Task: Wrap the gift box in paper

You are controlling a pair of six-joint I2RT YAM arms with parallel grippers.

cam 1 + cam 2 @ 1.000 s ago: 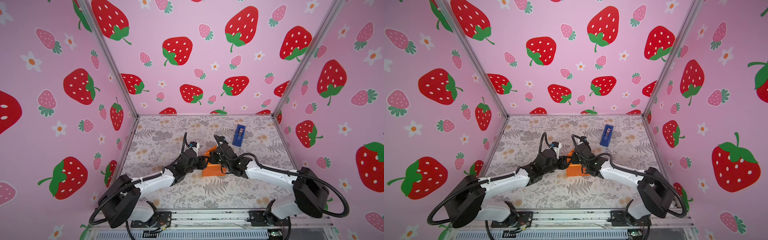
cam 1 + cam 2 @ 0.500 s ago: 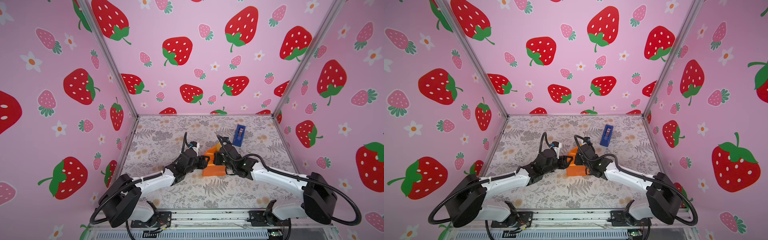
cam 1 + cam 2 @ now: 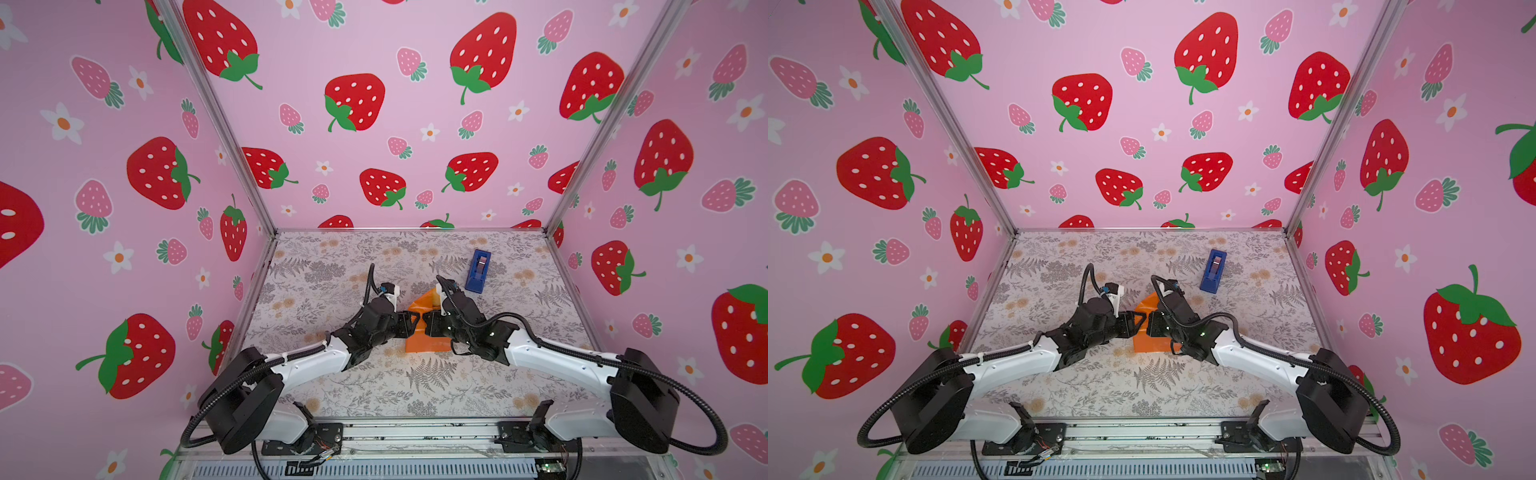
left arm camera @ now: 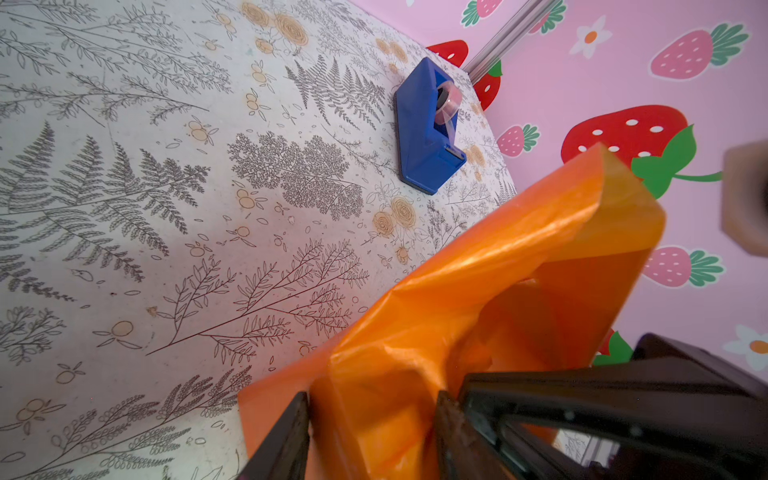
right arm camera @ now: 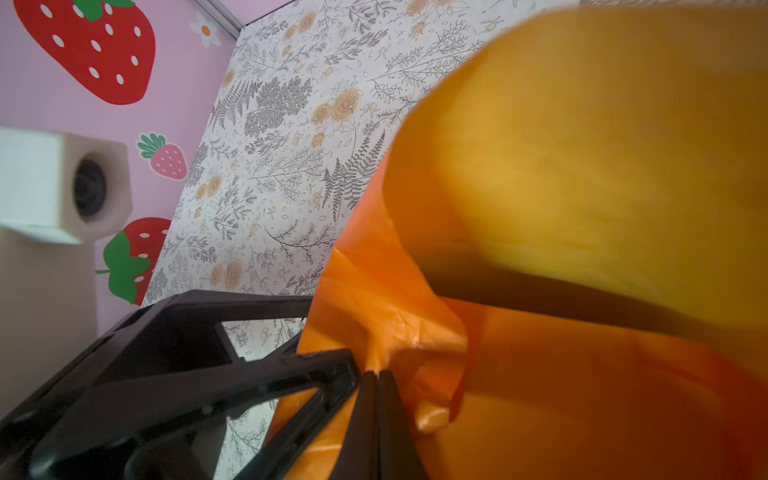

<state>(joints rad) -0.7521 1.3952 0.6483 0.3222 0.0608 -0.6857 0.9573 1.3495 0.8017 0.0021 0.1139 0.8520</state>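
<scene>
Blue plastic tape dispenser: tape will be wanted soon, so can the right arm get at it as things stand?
Probably yes. Nothing stands between the right gripper and the blue plastic tape dispenser, and the gripper is shut but empty, so it need only open first.

On table (image 3: 415, 388): paper (image 3: 424, 345) between left tool (image 4: 374, 419) and right tool (image 5: 377, 378); tape dispenser (image 3: 478, 270) behind-right.

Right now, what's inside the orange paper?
Only orange paper shows, bulging in a boxy lump that the left claw grips. The right claw is shut and empty, just by a fold. Whatever is inside is covered; no box can be seen.
</scene>
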